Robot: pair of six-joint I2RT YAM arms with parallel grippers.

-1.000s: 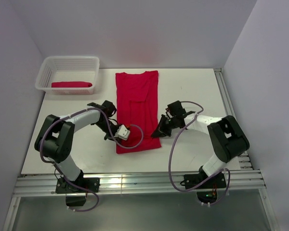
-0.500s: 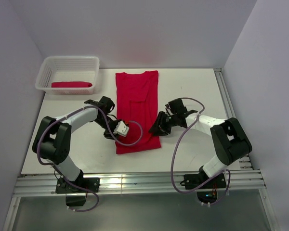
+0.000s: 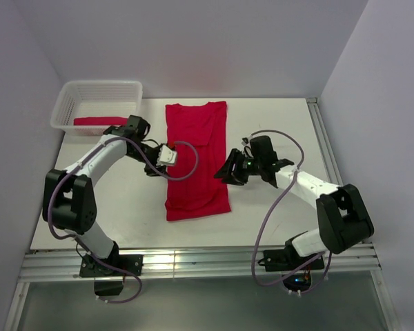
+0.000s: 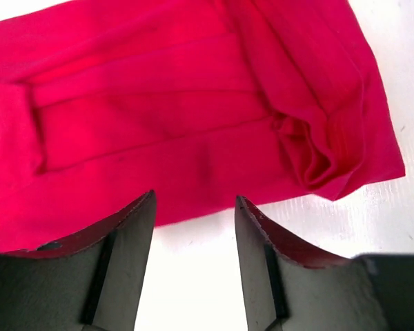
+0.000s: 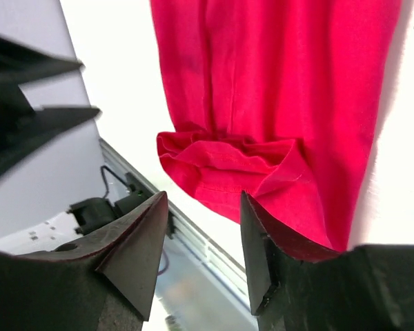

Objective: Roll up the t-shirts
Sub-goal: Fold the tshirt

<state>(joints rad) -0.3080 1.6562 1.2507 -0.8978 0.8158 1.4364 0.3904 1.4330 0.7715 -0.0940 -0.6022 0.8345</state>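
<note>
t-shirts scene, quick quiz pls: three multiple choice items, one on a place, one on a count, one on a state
1. Where is the basket?
A. far left corner
B. near right corner
C. between the arms

2. How many red things show?
A. one
B. two
C. four

3. The left hand and right hand are:
A. both open, empty
B. both shut on cloth
C. both inside the basket

Key:
1 A, the top view shows it at the far left.
2 B, there is the flat shirt and the shirt in the basket.
3 A, both wrist views show the fingers apart with nothing between them.
</note>
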